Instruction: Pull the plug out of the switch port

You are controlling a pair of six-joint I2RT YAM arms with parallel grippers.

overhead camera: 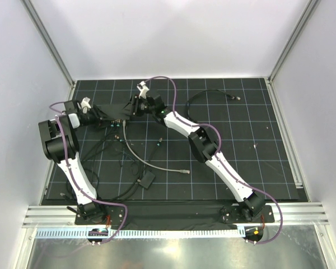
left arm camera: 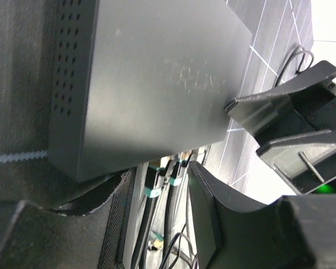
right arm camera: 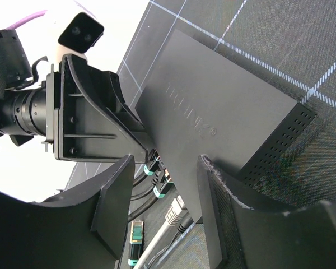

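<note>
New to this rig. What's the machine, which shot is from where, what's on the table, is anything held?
You are looking at a left arm and a right arm, each ending in a two-finger gripper. The wide picture comes from a fixed camera above and behind them. The other two come from a camera on each wrist, looking past that arm's own fingers. On the gridded mat lies a flat dark-grey network switch with green-booted plugs in its ports, plus a grey cable plugged into it at one end and a small black block. The left gripper and right gripper stand at opposite ends of the switch, jaws apart; neither visibly holds anything.
</note>
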